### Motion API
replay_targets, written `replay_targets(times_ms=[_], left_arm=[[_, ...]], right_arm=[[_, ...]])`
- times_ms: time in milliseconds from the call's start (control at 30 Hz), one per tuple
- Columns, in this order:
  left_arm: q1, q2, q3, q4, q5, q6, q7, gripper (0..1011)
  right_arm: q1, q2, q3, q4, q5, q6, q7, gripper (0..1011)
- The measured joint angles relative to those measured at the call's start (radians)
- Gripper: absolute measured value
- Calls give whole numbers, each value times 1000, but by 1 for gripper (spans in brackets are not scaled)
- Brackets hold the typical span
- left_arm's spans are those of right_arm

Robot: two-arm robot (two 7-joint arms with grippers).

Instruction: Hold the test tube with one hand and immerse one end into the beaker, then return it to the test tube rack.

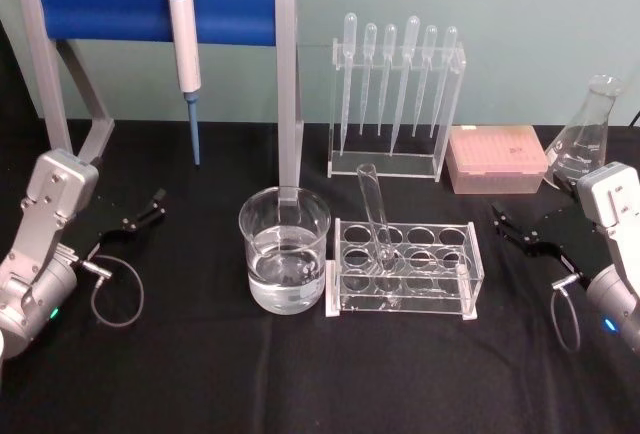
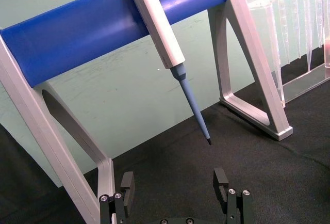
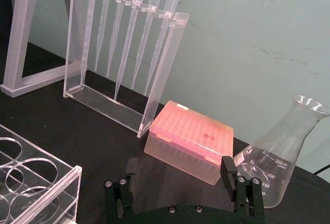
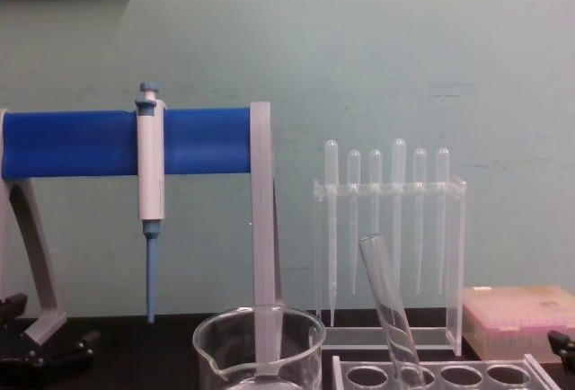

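Observation:
The test tube (image 1: 374, 216) leans tilted in a hole of the clear rack (image 1: 470, 284) at mid-table, its open rim up; the chest view shows the test tube (image 4: 389, 316) too. Just left of the rack stands the beaker (image 1: 285, 250), partly filled with clear liquid, and its rim shows low in the chest view as the beaker (image 4: 259, 341). My left gripper (image 1: 143, 213) rests open at the table's left, well clear of the beaker. My right gripper (image 1: 511, 227) rests open at the right, beyond the rack. Both hold nothing, as seen at the left gripper (image 2: 174, 182) and right gripper (image 3: 178, 176).
A blue-barred stand (image 1: 150, 6) with a white-and-blue pipettor (image 1: 184, 44) rises at the back left. Behind the rack stands a pipette holder (image 1: 395, 94) with several plastic pipettes. A pink tip box (image 1: 495, 159) and a conical flask (image 1: 585, 139) sit at the back right.

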Motion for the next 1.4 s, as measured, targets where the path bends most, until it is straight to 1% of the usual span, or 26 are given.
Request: replay_targets(times_ms=[900, 967, 1067, 1100, 1167, 1200, 1300, 1333, 1367, 1400], left_arm=[[0, 0, 0, 0, 0, 0, 0, 1000], [0, 0, 0, 0, 0, 0, 0, 1000], [0, 0, 0, 0, 0, 0, 0, 1000], [0, 0, 0, 0, 0, 0, 0, 1000], [0, 0, 0, 0, 0, 0, 0, 1000], [0, 0, 0, 0, 0, 0, 0, 1000], [0, 0, 0, 0, 0, 0, 0, 1000], [0, 0, 0, 0, 0, 0, 0, 1000], [0, 0, 0, 0, 0, 0, 0, 1000], [0, 0, 0, 0, 0, 0, 0, 1000]], right_arm=[[0, 0, 0, 0, 0, 0, 0, 1002], [-10, 4, 8, -10, 0, 0, 1, 1002], [-50, 26, 30, -63, 1, 0, 1, 1002], [-79, 42, 43, -103, 1, 3, -8, 1002], [-113, 61, 58, -154, 0, 7, -18, 1002], [-151, 83, 73, -211, -1, 13, -25, 1002], [-195, 108, 92, -278, 5, 16, -25, 1002], [-219, 121, 102, -316, 20, 17, -12, 1002], [-228, 125, 105, -331, 30, 17, -1, 1002], [-239, 131, 107, -357, 50, 17, 28, 1002]])
